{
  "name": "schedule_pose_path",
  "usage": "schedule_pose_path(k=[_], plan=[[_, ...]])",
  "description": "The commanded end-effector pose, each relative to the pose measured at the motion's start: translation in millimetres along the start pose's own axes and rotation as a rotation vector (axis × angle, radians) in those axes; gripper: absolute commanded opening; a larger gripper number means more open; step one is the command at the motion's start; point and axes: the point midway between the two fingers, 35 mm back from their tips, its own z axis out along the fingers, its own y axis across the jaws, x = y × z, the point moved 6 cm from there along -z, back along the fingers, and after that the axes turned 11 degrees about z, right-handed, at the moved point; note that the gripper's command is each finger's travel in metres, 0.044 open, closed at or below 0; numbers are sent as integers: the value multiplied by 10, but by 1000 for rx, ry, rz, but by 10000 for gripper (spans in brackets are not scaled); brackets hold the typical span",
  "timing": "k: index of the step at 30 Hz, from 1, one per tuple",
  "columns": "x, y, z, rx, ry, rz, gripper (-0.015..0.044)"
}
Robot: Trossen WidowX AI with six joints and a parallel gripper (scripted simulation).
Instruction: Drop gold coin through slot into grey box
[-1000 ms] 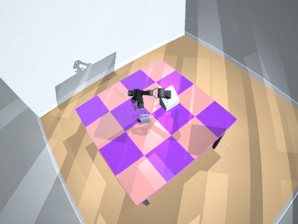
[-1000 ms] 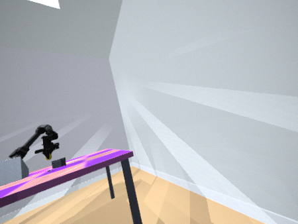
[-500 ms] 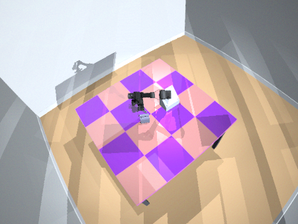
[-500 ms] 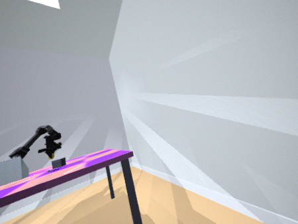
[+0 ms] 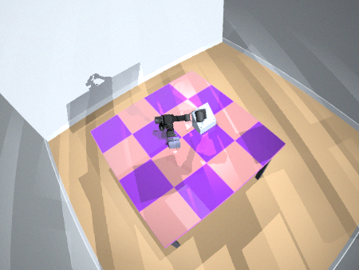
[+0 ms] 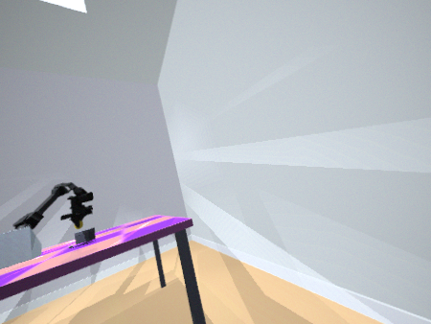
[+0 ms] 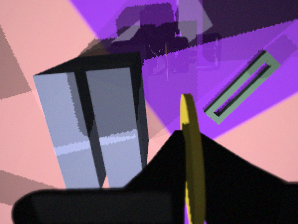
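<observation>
The box [image 5: 174,143] [image 6: 85,236] [image 7: 112,112] stands on the table [image 5: 151,185] [image 6: 165,221] [image 7: 260,155]. In the wrist view, the holder [image 6: 78,246] [image 7: 239,85] lies to its right; from above, so does the pedestal [image 5: 205,125] [image 6: 16,246].
</observation>
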Motion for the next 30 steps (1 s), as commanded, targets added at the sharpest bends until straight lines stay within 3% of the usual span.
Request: schedule_pose_path(k=[1, 19, 30], plan=[[38, 110, -19, -5, -5, -2, 0], [239, 519, -8, -13, 4, -5, 0], [225, 491, 10, -8, 8, -5, 0]])
